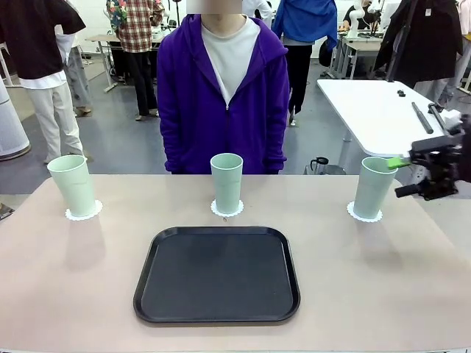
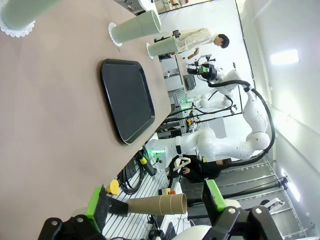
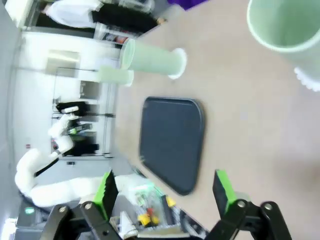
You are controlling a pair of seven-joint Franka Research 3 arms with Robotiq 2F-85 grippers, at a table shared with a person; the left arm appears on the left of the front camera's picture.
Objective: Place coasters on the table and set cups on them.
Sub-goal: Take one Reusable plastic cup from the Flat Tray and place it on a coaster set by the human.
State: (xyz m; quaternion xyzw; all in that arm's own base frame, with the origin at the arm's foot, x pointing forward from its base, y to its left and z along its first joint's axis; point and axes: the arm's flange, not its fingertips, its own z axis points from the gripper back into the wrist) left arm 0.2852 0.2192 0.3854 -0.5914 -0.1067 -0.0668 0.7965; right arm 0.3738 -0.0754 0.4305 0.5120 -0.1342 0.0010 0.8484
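Three pale green cups stand upright on the tan table [image 1: 73, 279], each on a white lacy coaster: the left cup [image 1: 71, 184] on a coaster [image 1: 83, 212], the middle cup [image 1: 227, 182] on a coaster [image 1: 227, 210], the right cup [image 1: 374, 187] on a coaster [image 1: 365, 215]. My right gripper [image 1: 402, 176] hovers open just right of the right cup, apart from it. In the right wrist view that gripper [image 3: 165, 187] holds nothing, with the nearest cup [image 3: 285, 22] at the top right. My left gripper [image 2: 155, 200] is open and empty, off the table's edge, with the nearest cup [image 2: 25, 12] far off.
An empty black tray [image 1: 217, 273] lies at the table's near middle. A person in a purple hoodie [image 1: 221, 95] stands at the far edge behind the middle cup, arms down. A white table [image 1: 375, 110] with dark tools stands at the back right.
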